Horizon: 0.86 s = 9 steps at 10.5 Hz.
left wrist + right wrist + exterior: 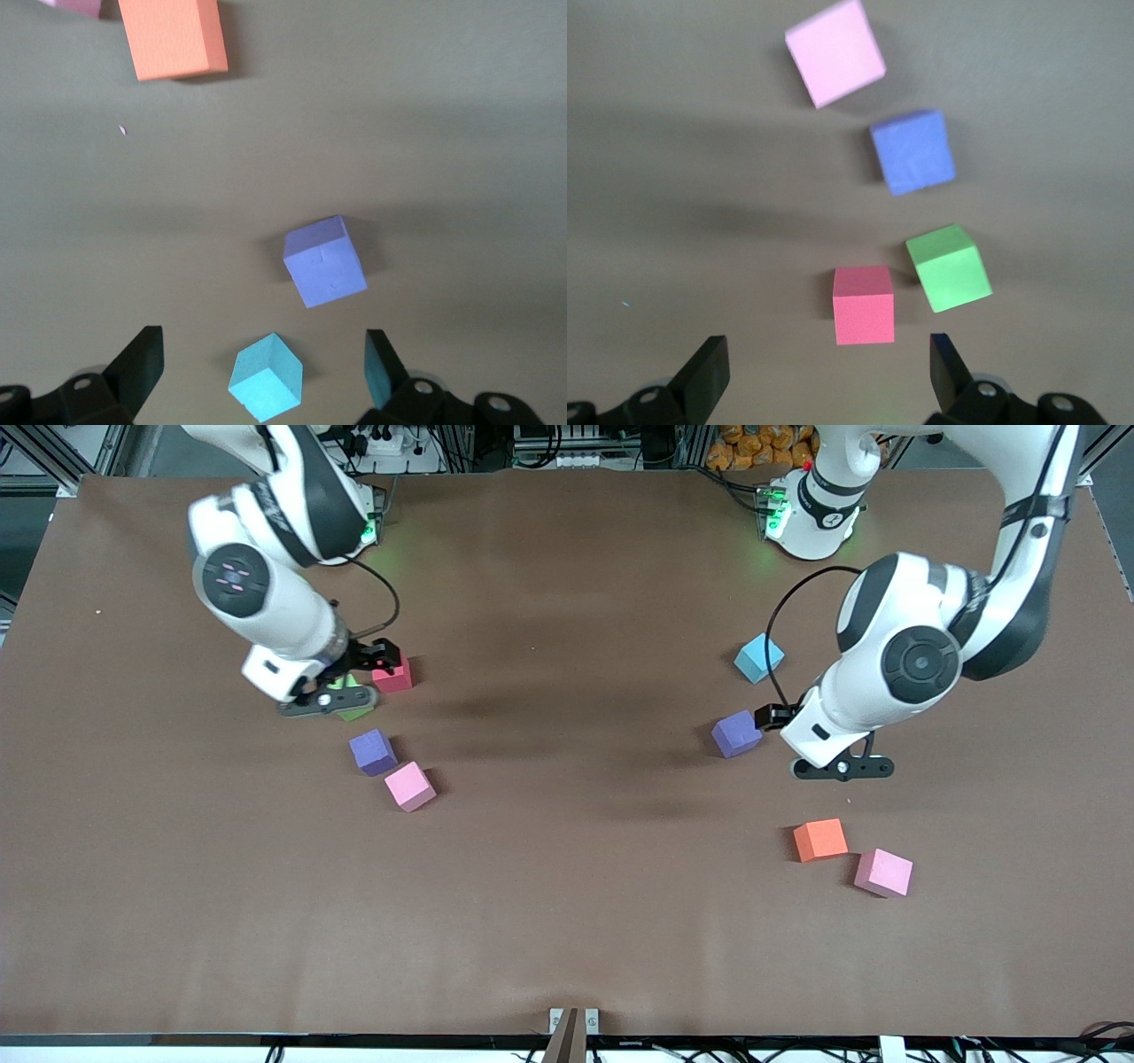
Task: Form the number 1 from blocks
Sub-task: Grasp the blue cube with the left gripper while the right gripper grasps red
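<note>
No blocks are lined up yet; the number 1 is not begun, as far as can be judged, and all of the lining up is left to do; the blocks are spread in two groups, well apart, on the brown table.

At the right arm's end, a red block is seen, with a green cube just beside it and partly hidden by the arm; a purple block is nearer to the front camera, and a pink block lies just beside it, nearer again. The right gripper is held over the red block with its fingers wide apart; nothing is held in it; in the right wrist view the red block is seen just ahead of the open fingers, close to the middle of the gap.

At the left arm's end, a second purple block, an orange block and a second pink block are found; a light blue cube sits farther from the front camera. The left gripper is spread wide too, and nothing is held; it is over the table beside the second purple block, with the light blue cube seen between its fingers below.
</note>
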### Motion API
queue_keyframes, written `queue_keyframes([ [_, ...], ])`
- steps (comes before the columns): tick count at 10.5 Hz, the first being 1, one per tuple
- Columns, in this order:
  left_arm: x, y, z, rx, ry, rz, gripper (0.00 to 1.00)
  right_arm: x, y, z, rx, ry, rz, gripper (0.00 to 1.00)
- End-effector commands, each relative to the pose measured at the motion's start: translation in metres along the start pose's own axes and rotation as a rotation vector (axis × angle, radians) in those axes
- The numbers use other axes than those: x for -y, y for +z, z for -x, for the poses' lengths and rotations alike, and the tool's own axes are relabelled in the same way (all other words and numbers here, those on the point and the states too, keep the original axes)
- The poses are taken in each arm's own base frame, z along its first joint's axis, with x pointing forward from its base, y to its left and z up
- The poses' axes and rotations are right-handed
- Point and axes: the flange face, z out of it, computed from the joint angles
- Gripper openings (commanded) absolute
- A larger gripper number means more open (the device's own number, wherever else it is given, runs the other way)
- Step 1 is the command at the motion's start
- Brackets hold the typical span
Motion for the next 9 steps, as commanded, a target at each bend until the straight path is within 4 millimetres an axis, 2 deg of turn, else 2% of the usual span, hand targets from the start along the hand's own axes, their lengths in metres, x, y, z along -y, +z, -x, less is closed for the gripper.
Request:
queue_keyframes([
  [1, -0.012, 0.02, 0.019, -0.01, -0.081, 0.004, 1.0, 0.001, 0.031, 0.02, 0.031, -0.027, 0.06, 1.0],
  [2, -0.024, 0.04, 0.028, -0.013, -0.128, 0.002, 1.0, 0.002, 0.045, 0.022, 0.035, -0.045, 0.083, 1.0],
  [4, -0.055, 0.079, 0.052, -0.044, -0.237, 0.014, 1.0, 0.001, 0.087, 0.021, 0.064, -0.066, 0.077, 1.0],
  [5, -0.059, 0.096, 0.058, -0.064, -0.269, 0.028, 1.0, 0.001, 0.106, 0.017, 0.095, -0.08, 0.084, 1.0],
  [7, -0.055, 0.12, 0.065, -0.082, -0.304, 0.034, 1.0, -0.002, 0.129, 0.017, 0.104, -0.097, 0.1, 1.0],
  [9, -0.055, 0.132, 0.056, -0.121, -0.407, 0.048, 1.0, -0.003, 0.144, 0.019, 0.119, -0.099, 0.094, 1.0],
])
